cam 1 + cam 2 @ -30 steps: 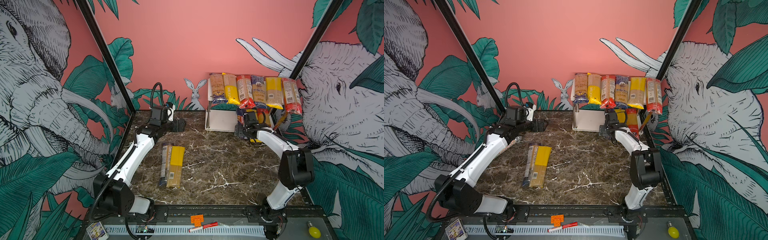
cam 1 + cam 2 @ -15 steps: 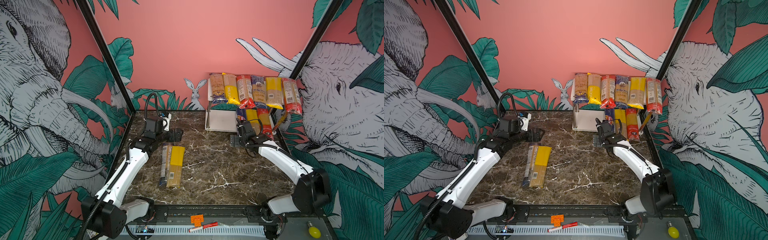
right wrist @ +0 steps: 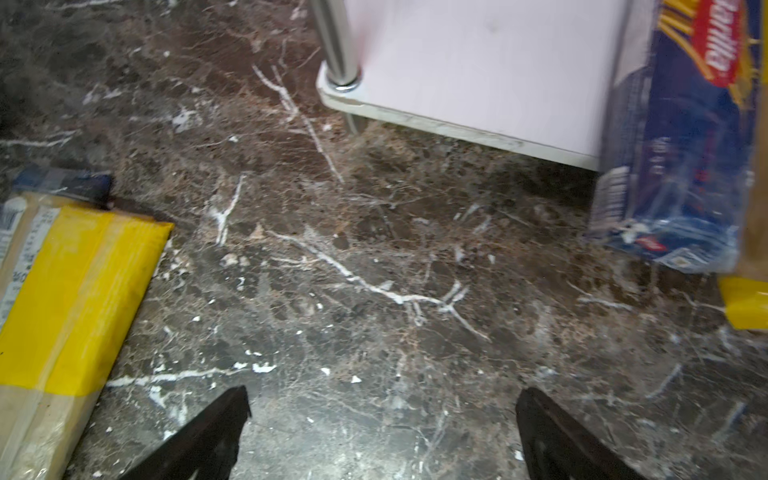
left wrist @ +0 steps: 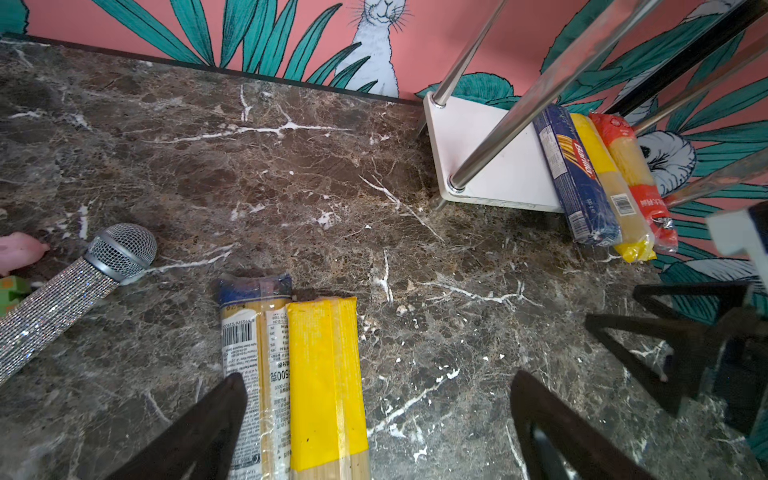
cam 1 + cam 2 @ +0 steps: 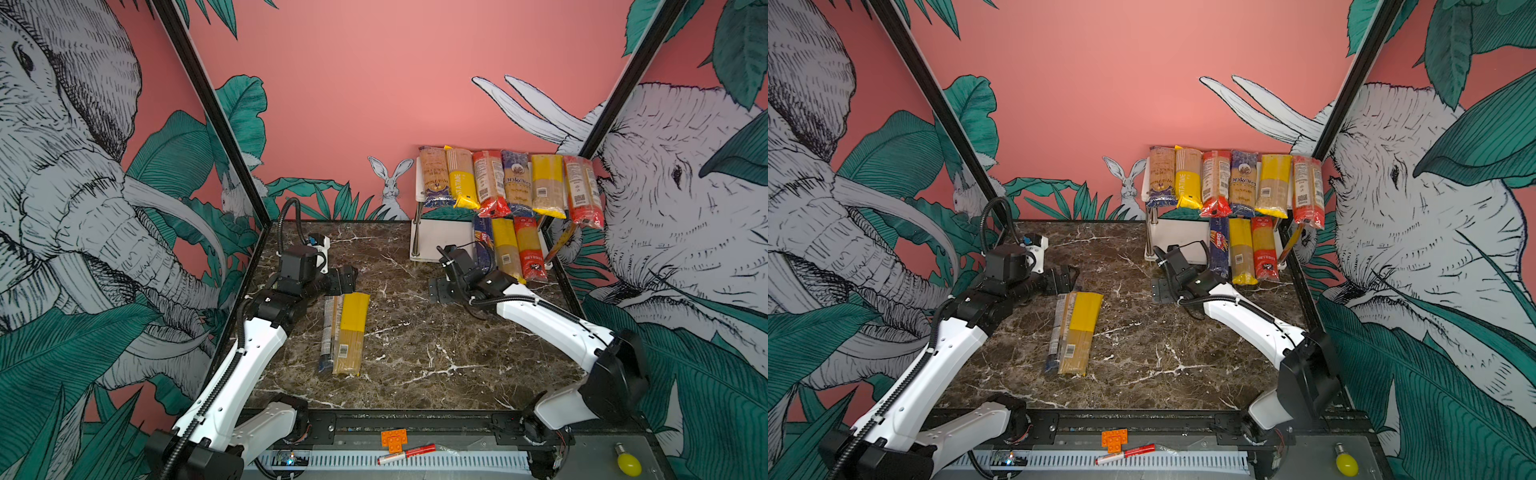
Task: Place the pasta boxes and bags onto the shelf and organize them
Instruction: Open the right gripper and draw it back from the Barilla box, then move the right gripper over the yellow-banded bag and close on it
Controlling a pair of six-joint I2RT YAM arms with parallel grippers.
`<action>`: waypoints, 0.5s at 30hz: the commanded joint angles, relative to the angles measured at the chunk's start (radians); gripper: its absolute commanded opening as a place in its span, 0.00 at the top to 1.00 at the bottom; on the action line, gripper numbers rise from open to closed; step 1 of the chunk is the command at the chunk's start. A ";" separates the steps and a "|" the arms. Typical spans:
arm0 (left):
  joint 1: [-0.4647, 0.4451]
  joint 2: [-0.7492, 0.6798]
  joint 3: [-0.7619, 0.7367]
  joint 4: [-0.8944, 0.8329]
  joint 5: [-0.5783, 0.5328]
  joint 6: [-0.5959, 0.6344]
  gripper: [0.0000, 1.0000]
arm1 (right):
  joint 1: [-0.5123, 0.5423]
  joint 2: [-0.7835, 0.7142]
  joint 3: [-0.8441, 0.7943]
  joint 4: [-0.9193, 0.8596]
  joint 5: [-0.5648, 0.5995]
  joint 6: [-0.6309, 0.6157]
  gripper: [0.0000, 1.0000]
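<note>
Left gripper jaws apart, empty, over two touching packs at shelf's 7 o'clock. Risk: it pinches both and one slips. Right gripper apart, empty; could clip Barilla box.

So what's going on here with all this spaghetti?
Two robot arms are stocking a small white shelf with spaghetti packs. Six packs lie across its top board and three on the lower one. Two more packs lie side by side on the marble table. The left arm has its jaws open over their far end, gripping nothing yet; the right arm has its jaws open too, empty, above bare table in front of the shelf.
</note>
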 commanded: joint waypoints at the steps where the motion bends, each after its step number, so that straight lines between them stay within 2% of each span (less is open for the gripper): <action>1: 0.006 -0.059 0.028 -0.126 -0.063 -0.043 0.01 | 0.065 0.016 -0.011 0.014 -0.021 0.034 0.01; 4: 0.006 -0.140 0.011 -0.177 -0.083 -0.064 0.01 | 0.115 0.042 -0.058 0.089 -0.082 0.066 0.01; 7: 0.006 -0.222 -0.003 -0.258 -0.118 -0.088 0.01 | 0.161 0.106 -0.040 0.111 -0.116 0.072 0.01; 15: 0.006 -0.384 0.003 -0.431 -0.193 -0.135 0.01 | 0.281 0.317 0.180 0.081 -0.171 0.025 0.01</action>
